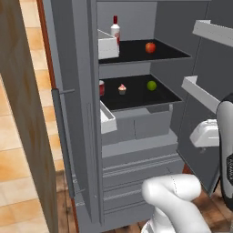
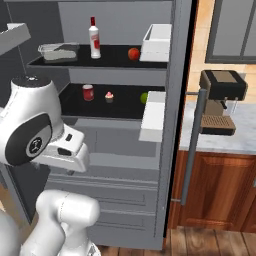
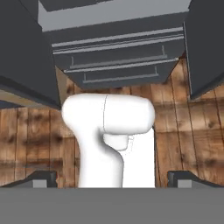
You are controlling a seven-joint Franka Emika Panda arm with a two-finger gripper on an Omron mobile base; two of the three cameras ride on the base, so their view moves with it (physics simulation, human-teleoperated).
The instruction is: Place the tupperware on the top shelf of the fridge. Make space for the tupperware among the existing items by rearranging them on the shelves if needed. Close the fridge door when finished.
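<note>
Claw (image 3: pixel 112 178) wide open, empty; tupperware (image 2: pixel 58 51) near top shelf (image 2: pixel 107 60) left edge, seemingly

Grey fridge (image 2: pixel 175 75), black shelves (image 1: pixel 136 52) (floor (image 3: pixel 35 131): brown wood).

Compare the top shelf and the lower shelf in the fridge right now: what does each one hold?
The top shelf carries the tupperware at its left end, a white bottle with a red cap and a red fruit; the lower shelf carries a red can, a tiny cupcake and a green fruit. The bottle stands tall; everything on the lower shelf is short. Both are flat black boards.
</note>
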